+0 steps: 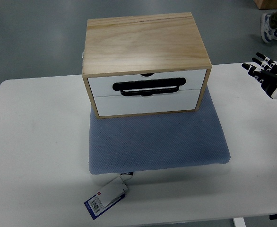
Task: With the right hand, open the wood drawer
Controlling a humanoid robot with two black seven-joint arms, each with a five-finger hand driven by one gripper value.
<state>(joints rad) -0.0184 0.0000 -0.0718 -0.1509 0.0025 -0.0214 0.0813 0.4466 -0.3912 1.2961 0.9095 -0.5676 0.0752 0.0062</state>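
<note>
A light wooden drawer box (145, 45) stands at the back of a blue-grey pad (157, 139) on the white table (34, 142). Its two white drawer fronts (148, 92) sit flush and closed, with a black handle (148, 87) across the seam between them. My right hand (267, 74) hovers at the right edge of the picture, over the table's far right corner, well to the right of the box. Its black-tipped fingers are spread and hold nothing. The left arm does not show.
A white and blue tag (106, 197) lies at the pad's front left corner. A person's shoe (273, 27) shows on the grey floor at the top right. The table's front edge runs along the bottom of the picture.
</note>
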